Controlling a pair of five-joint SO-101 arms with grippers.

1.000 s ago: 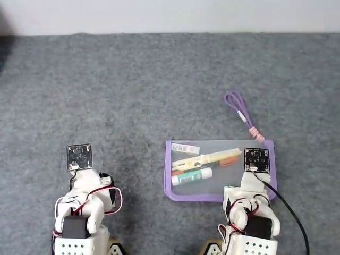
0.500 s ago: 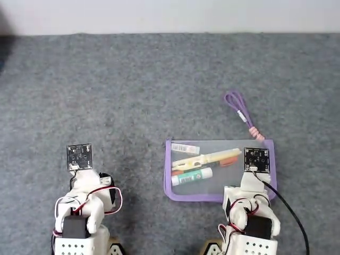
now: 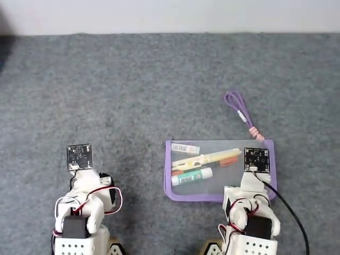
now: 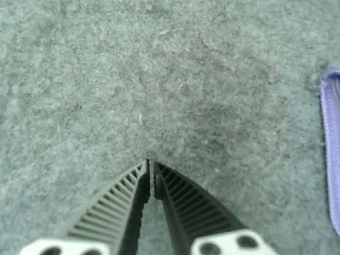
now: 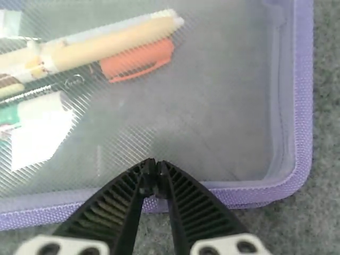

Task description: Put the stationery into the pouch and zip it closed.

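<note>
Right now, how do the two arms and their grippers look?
The left arm and right arm are white with black motors and red and white wires; a black cable leaves the right one. The left gripper and right gripper have black, ribbed, tapering fingers.

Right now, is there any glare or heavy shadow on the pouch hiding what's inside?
High view: even light, no glare on the pouch, contents plain. Right wrist view: faint striped sheen on its clear face, soft shadow ahead of the right gripper, yellow pen readable. Left wrist view: dim patch on carpet.
</note>
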